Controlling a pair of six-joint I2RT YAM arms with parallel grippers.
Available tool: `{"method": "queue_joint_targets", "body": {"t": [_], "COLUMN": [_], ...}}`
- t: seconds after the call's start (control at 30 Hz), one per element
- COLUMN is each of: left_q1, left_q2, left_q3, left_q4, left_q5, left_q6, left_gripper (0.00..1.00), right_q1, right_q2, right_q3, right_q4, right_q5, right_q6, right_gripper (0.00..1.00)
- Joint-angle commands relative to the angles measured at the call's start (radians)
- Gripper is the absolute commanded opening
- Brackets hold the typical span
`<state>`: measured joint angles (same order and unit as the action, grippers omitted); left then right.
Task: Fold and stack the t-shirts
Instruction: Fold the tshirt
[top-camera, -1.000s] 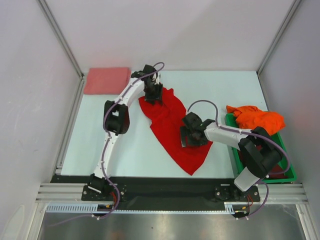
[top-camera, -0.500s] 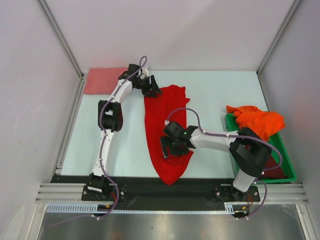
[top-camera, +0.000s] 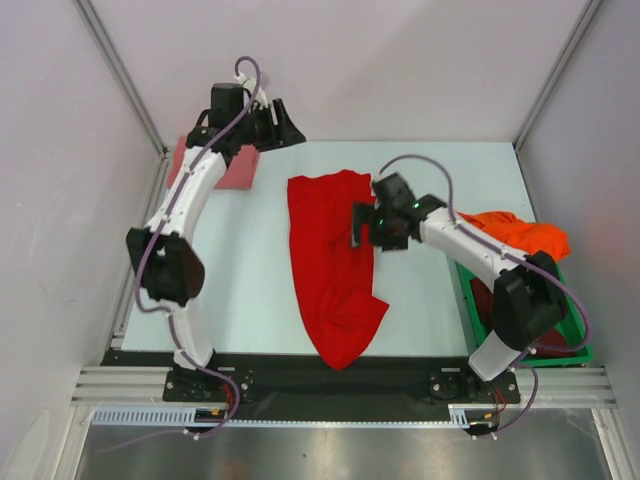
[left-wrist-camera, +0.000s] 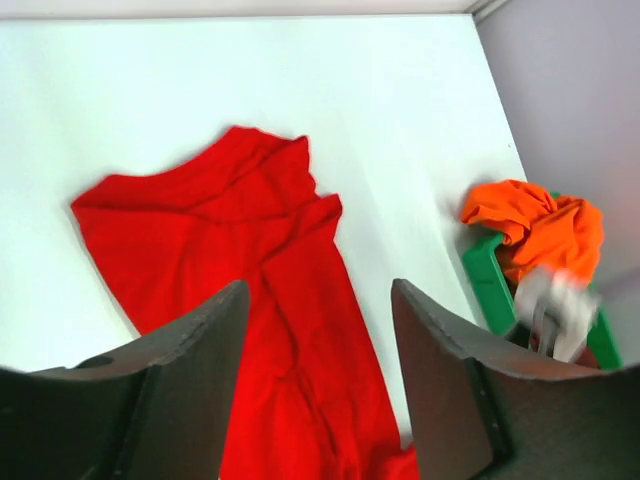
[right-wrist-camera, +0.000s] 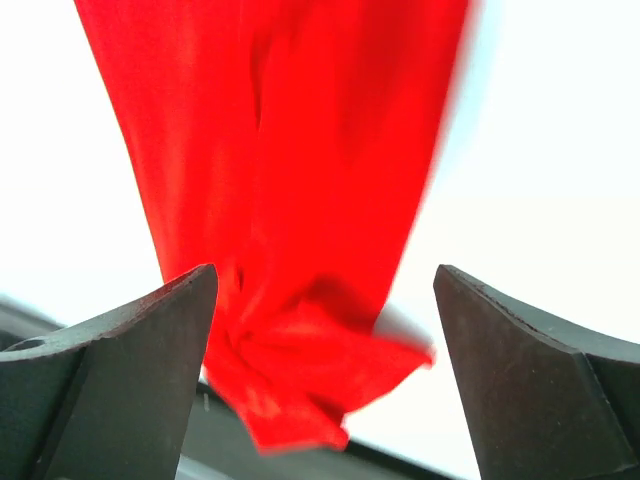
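A bright red t-shirt (top-camera: 328, 262) lies in a long strip down the middle of the table, its bunched lower end at the black front strip. My right gripper (top-camera: 364, 228) hovers open over the shirt's upper right edge; between its fingers (right-wrist-camera: 325, 275) I see the red t-shirt (right-wrist-camera: 280, 120), white table and part of the black front strip below. My left gripper (top-camera: 290, 130) is raised at the back left, open and empty (left-wrist-camera: 320, 290), looking down on the red t-shirt (left-wrist-camera: 200, 230). A folded salmon-pink t-shirt (top-camera: 236, 173) lies under the left arm. An orange t-shirt (top-camera: 520, 238) is heaped on the bin.
The green bin (top-camera: 462, 280) stands along the table's right edge, with dark cloth (top-camera: 484, 298) inside it. White walls close the table in at the back and both sides. A black strip (top-camera: 260, 362) runs along the near edge.
The left gripper let go of the red shirt's top and rose to the back left. The right gripper moved from the shirt's lower part up to its upper right edge and opened wider.
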<state>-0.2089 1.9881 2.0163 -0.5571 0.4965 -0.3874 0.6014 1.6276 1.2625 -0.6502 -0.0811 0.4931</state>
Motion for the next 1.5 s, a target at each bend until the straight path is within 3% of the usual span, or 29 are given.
{"method": "queue_joint_targets", "body": {"t": [0.0, 0.13, 0.23, 0.27, 0.37, 0.47, 0.57, 0.67, 0.9, 1.0, 1.17, 1.2, 1.37, 1.47], "left_q1": [-0.124, -0.239, -0.264, -0.268, -0.273, -0.273, -0.273, -0.271, -0.227, -0.202, -0.152, -0.135, -0.119, -0.115], "left_q2": [-0.133, -0.192, -0.140, -0.096, -0.010, 0.026, -0.012, -0.023, 0.078, 0.116, 0.190, 0.201, 0.254, 0.307], "left_q3": [-0.233, -0.434, -0.444, -0.438, -0.398, -0.369, -0.450, -0.478, -0.401, -0.361, -0.343, -0.346, -0.393, -0.343], "left_q4": [0.061, 0.173, 0.207, 0.226, 0.253, 0.250, 0.348, 0.370, 0.306, 0.232, 0.281, 0.296, 0.443, 0.438], "left_q5": [-0.276, -0.455, -0.446, -0.456, -0.463, -0.548, -0.582, -0.614, -0.561, -0.602, -0.504, -0.419, -0.282, -0.242], "left_q6": [0.076, 0.107, 0.099, 0.090, 0.073, 0.042, 0.036, 0.042, -0.016, -0.062, -0.152, -0.195, -0.370, -0.441], "left_gripper": [0.63, 0.56, 0.46, 0.38, 0.31, 0.20, 0.22, 0.23, 0.24, 0.24, 0.30, 0.30, 0.32, 0.34], "right_q1": [-0.100, -0.181, -0.213, -0.224, -0.256, -0.278, -0.285, -0.285, -0.284, -0.287, -0.298, -0.299, -0.301, -0.302], "right_q2": [0.047, 0.174, 0.297, 0.326, 0.446, 0.550, 0.653, 0.748, 0.776, 0.804, 0.845, 0.856, 0.888, 0.900], "right_q3": [0.132, 0.293, 0.420, 0.451, 0.575, 0.682, 0.784, 0.896, 0.862, 0.865, 0.864, 0.874, 0.865, 0.850], "right_q4": [0.009, 0.017, 0.043, 0.043, 0.021, 0.043, 0.061, 0.070, 0.224, 0.257, 0.328, 0.333, 0.371, 0.393], "right_q5": [0.038, -0.028, -0.060, -0.054, -0.043, -0.077, -0.098, -0.126, -0.158, -0.195, -0.230, -0.233, -0.178, -0.143], "right_q6": [-0.090, -0.103, -0.126, -0.134, -0.140, -0.142, -0.171, -0.182, -0.174, -0.179, -0.139, -0.128, -0.042, -0.018], "right_gripper": [0.95, 0.90, 0.84, 0.84, 0.81, 0.77, 0.73, 0.55, 0.37, 0.27, 0.24, 0.23, 0.21, 0.21]}}
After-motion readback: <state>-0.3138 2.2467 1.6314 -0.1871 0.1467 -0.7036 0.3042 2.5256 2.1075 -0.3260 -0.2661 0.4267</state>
